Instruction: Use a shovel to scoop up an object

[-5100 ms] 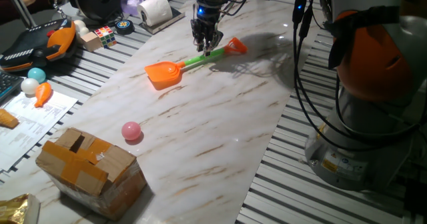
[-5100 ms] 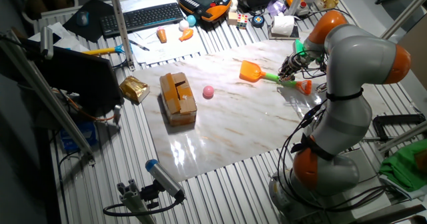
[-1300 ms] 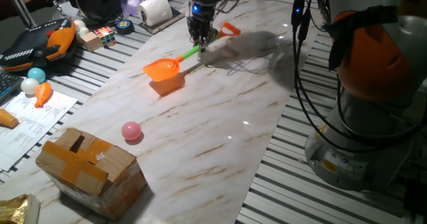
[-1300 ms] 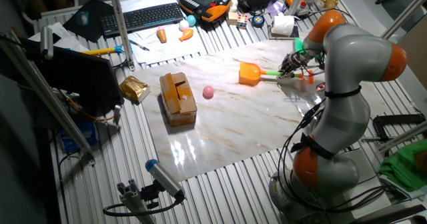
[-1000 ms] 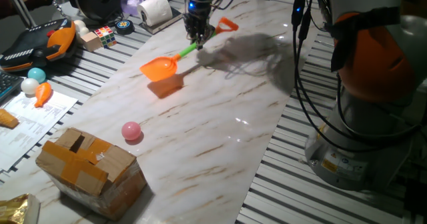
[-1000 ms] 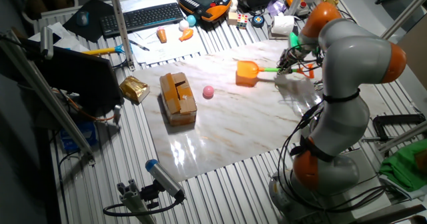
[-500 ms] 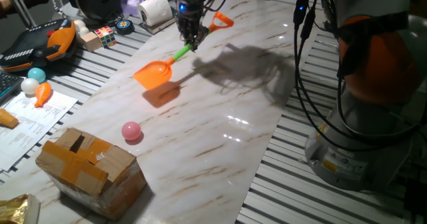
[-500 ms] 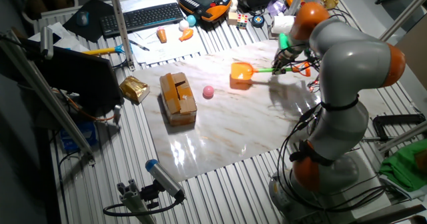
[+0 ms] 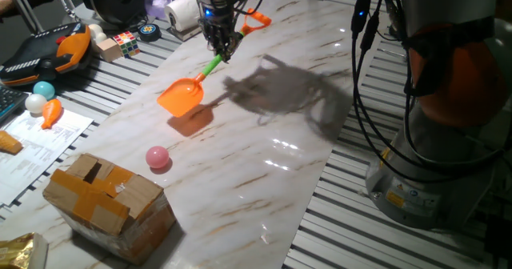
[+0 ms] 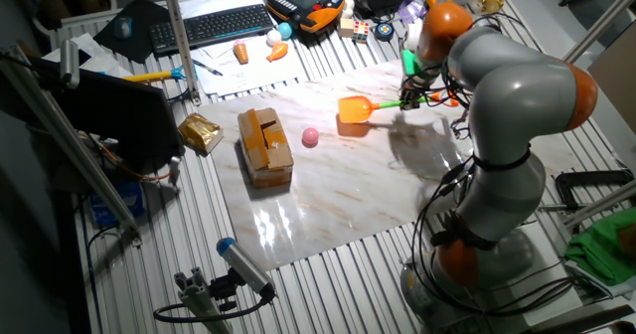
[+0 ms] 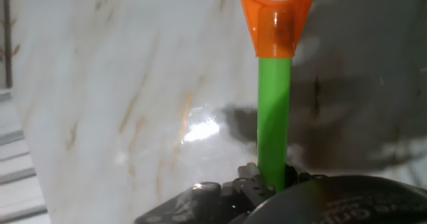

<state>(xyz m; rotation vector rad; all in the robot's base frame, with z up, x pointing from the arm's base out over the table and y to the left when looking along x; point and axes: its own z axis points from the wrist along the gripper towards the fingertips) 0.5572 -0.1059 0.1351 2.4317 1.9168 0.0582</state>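
My gripper (image 9: 218,47) is shut on the light green shaft of the shovel (image 9: 210,65) and holds it in the air above the marble board. The orange scoop blade (image 9: 180,97) tilts down to the left, with its shadow on the board below. The orange D-shaped end (image 9: 254,18) sticks out behind the gripper. The shovel also shows in the other fixed view (image 10: 363,106) and in the hand view (image 11: 274,111), where the gripper (image 11: 267,181) clamps the shaft. The pink ball (image 9: 158,157) lies on the board, below and left of the blade; it also shows in the other fixed view (image 10: 310,136).
A taped cardboard box (image 9: 108,198) stands close left of the pink ball. A white ball (image 9: 35,102), a teal ball (image 9: 43,89) and a toy carrot (image 9: 51,112) lie off the board at the left. A paper roll (image 9: 186,11) and a puzzle cube (image 9: 125,42) stand at the back.
The gripper has lifted the shovel off the board and carried it left, toward the pink ball. The blade now tilts downward. The ball and box have not moved.
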